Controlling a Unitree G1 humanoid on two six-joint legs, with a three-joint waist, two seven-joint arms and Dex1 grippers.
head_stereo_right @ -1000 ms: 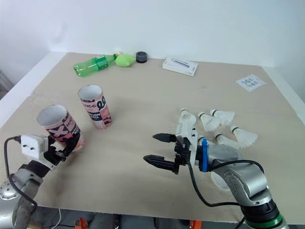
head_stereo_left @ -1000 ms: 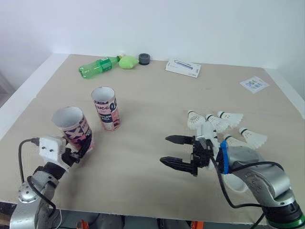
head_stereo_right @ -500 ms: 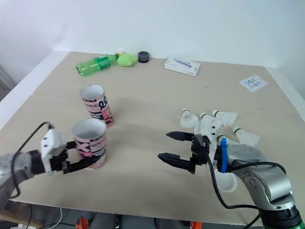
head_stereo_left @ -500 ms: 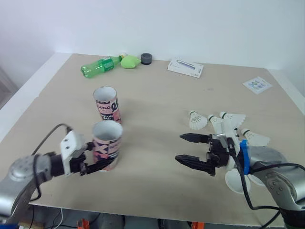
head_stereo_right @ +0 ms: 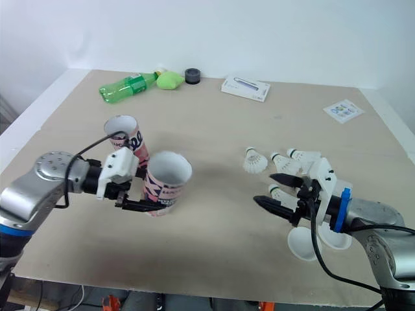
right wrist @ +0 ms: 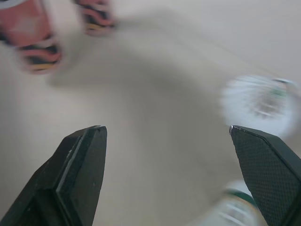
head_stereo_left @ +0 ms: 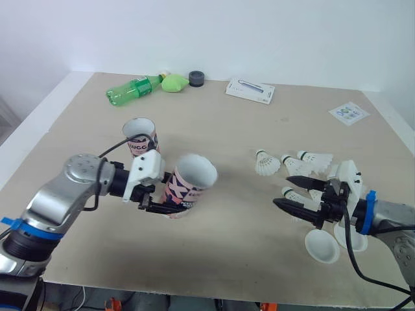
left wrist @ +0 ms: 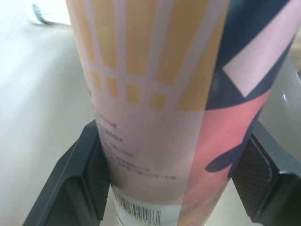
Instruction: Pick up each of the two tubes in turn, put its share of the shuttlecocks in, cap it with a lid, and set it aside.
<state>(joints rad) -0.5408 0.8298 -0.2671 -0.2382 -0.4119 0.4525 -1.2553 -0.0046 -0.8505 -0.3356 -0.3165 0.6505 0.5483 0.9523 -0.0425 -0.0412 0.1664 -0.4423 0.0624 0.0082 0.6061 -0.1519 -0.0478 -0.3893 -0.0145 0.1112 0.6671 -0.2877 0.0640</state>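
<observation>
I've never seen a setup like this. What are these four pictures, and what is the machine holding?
It is a two-armed robot at a table. The two wide pictures come from cameras in its head; the two close-ups from cameras on its wrists. The left jaws are shut on a patterned tube, tilted. A second tube stands just beyond it. The right jaws are open and empty, beside loose shuttlecocks and white lids. A green bottle lies at the far edge.

The right pincer (right wrist: pixel 165 127) is holding its black fingers wide apart over the beige tabletop (right wrist: pixel 155 94), facing a blurred white feathered shuttlecock (right wrist: pixel 258 101), a pink-and-black cardboard tube (right wrist: pixel 33 42) and a second tube (right wrist: pixel 96 19).
</observation>
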